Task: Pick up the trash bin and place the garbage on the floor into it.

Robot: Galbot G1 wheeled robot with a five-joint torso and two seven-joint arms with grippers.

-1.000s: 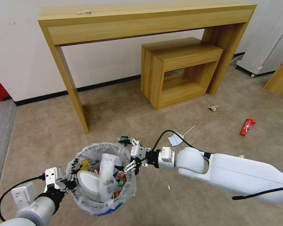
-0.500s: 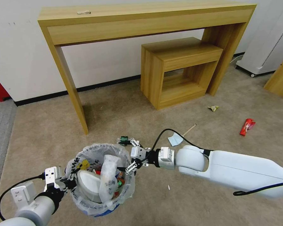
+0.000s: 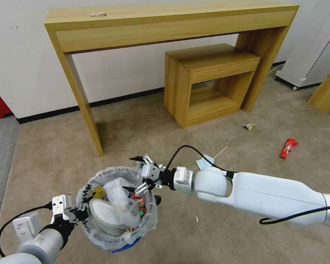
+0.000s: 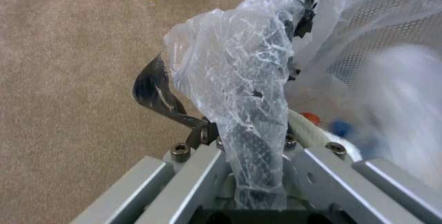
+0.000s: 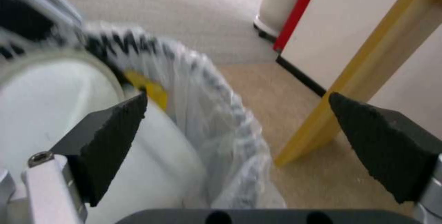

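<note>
The trash bin (image 3: 99,238), round and lined with a crinkled plastic bag, hangs low in the head view with my left gripper (image 3: 77,213) shut on its near-left rim. The left wrist view shows that gripper (image 4: 230,34) with bag film (image 4: 239,79) draped over a finger. A white slipper, a crumpled clear plastic bag and bright packets lie inside the bin. My right gripper (image 3: 132,173) hovers open and empty over the bin's far-right rim; the right wrist view (image 5: 237,113) shows its jaws wide apart. Garbage on the floor (image 3: 143,121): a blue mask (image 3: 205,161), a wooden stick (image 3: 222,150), a red packet (image 3: 288,147).
A yellowish wrapper (image 3: 248,126) lies by the small wooden cabinet (image 3: 209,84), which stands under a long wooden console table (image 3: 165,22). A white unit (image 3: 311,47) stands at the far right and grey ribbed carpet (image 3: 0,146) lies at the left.
The white slipper that stood upright in the bin has tipped down inside it. My right gripper has moved up and leftward over the bin's far rim, open. The left gripper stays.
</note>
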